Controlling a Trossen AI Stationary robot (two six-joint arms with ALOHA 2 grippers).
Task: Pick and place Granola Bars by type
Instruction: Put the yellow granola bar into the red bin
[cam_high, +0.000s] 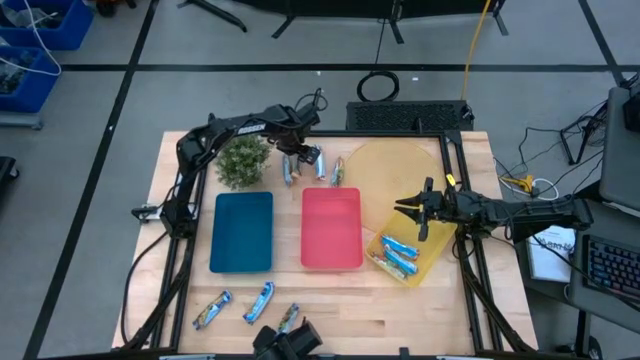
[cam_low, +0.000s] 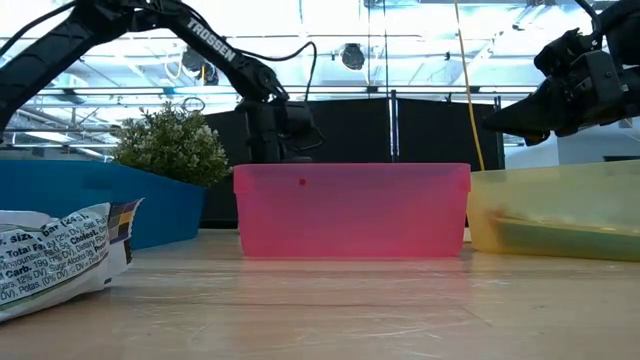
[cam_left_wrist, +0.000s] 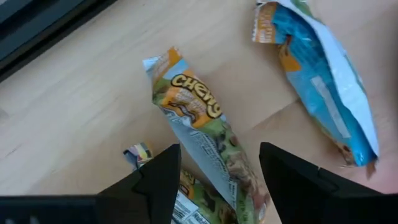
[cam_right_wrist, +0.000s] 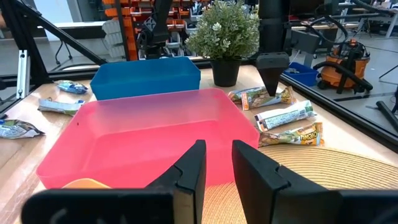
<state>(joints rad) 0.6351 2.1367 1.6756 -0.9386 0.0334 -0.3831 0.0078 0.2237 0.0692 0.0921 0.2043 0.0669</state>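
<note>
With fingers spread astride the green foil-wrapped chewy granola bar (cam_left_wrist: 205, 134), the left gripper (cam_left_wrist: 217, 177) needed a centred squeeze, while the right gripper (cam_right_wrist: 217, 165), slightly parted, hovered above the translucent yellow plastic tray (cam_high: 425, 262).

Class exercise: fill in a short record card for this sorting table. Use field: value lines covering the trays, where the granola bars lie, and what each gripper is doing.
Trays: blue tray, red tray, yellow tray
Bars in trays: several in the yellow tray; none visible in the blue or red
Loose bars, far edge: cluster beside the plant
Loose bars, near edge: three in front of the blue tray
Left gripper: open, straddling a green Chewy bar
Right gripper: open, empty, above the woven mat
</note>
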